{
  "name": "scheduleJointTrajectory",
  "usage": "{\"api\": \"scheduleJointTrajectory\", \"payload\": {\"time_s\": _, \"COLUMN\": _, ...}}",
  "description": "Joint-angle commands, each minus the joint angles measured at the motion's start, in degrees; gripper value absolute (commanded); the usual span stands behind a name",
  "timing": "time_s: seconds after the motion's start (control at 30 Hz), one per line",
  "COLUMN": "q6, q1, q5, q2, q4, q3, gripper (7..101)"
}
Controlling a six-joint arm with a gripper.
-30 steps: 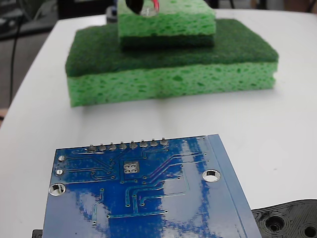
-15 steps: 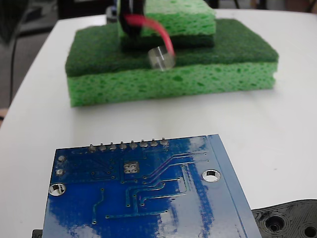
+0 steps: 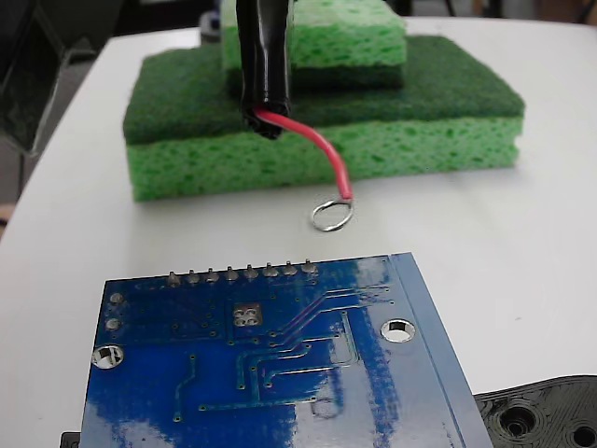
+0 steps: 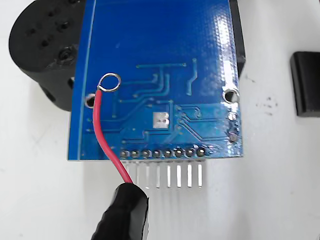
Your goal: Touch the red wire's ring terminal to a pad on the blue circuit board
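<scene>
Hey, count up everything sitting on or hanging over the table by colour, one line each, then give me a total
Green: 2, the big sponge and the small sponge stacked on it
Blue: 1, the circuit board
Red: 1, the wire with its ring
Black: 2, the round plastic part under the board and a small block
Total: 6

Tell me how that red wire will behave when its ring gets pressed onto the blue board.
The red wire keeps a curved arc out of the black sleeve, so it is probably springy and would flex under pressure. It looks thin, so the ring terminal may skid sideways on the glossy blue circuit board.
</scene>
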Motion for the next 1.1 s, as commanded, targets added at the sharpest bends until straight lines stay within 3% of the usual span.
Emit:
{"api": "scheduleJointTrajectory", "payload": {"time_s": 0.03, "q6": 0.09, "q1": 0.26, "q5": 0.7, "q2": 0.09, "q4": 0.26, "q3": -0.62, "gripper": 100.3}}
{"api": "scheduleJointTrajectory", "payload": {"time_s": 1.1, "q6": 0.44, "q1": 1.49, "q5": 0.35, "q2": -2.55, "q4": -1.67, "q3": 0.26, "gripper": 100.3}}
